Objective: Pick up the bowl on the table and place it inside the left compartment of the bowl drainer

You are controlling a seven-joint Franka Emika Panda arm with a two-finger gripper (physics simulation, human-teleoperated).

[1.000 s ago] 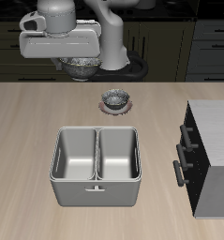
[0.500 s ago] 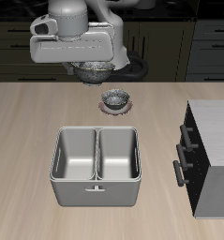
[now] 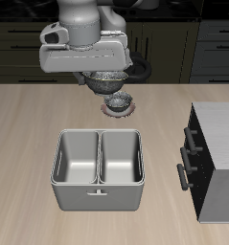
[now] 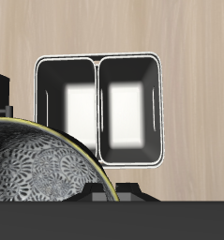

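You're carrying the bowl (image 3: pixel 104 82), apparently clamped in the gripper (image 3: pixel 100 80), above the table. Next, lower it into the bowl drainer (image 3: pixel 98 196)'s left compartment.

Franka arm: reaches forward from the base, wrist bent down, pale hand housing level and broadside. Gripper (image 3: pixel 99 80): pointing straight down, fingers mostly hidden under the housing, clamped on the bowl (image 3: pixel 104 82) held directly beneath the hand.
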